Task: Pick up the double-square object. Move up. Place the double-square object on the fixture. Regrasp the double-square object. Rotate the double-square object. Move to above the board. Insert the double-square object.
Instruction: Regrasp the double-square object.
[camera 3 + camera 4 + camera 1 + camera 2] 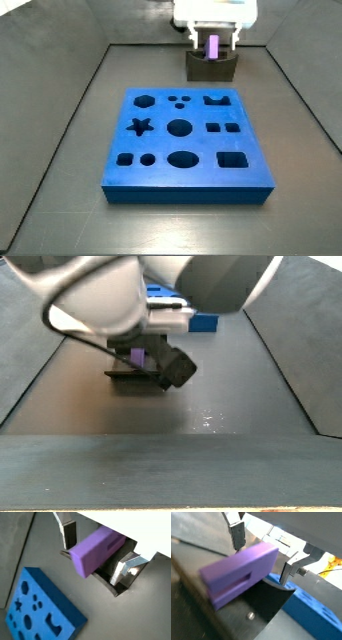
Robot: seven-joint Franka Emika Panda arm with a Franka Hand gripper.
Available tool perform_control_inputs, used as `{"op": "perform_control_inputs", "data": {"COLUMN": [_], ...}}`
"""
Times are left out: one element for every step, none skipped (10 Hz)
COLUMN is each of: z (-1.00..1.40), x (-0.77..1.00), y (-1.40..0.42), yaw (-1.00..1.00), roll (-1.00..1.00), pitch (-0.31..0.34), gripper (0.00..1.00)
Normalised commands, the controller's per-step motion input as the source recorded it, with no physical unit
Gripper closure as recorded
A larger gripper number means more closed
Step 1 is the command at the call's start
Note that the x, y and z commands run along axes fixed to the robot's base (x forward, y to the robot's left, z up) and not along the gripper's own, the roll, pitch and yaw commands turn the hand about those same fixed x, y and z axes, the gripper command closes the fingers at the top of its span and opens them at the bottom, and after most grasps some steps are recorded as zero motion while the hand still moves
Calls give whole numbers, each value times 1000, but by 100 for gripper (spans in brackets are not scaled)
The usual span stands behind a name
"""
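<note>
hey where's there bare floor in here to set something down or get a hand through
Bare floor runs along both long sides of the board, between it and the enclosure walls, and in front of its near edge. It is crowded at the far end: the gripper sits over the fixture with the double-square object between its fingers, leaving only a narrow strip before the board.

Robotics lab test cell
A bare grey floor (pixel 54 150) walled by slanted dark panels (pixel 301 346) holds only a blue board (pixel 185 140) of shaped cutouts and a fixture (pixel 211 68), the gripper (pixel 217 40) poised just above it
</note>
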Motion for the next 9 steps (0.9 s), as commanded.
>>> {"op": "perform_control_inputs", "data": {"z": [1000, 1000, 941, 715, 543, 313, 880, 788, 561], "x": [-40, -45, -45, -37, -32, -29, -95, -90, -103], "y": [-1, 0, 2, 5, 8, 9, -856, -860, -692], "yaw": [37, 42, 40, 29, 17, -3, 24, 23, 22], "roll": [46, 48, 47, 44, 44, 42, 1000, 1000, 1000], "pitch": [-4, 21, 47, 74, 90, 102, 68, 67, 52], "gripper": [0, 0, 0, 0, 0, 0, 0, 0, 0]}}
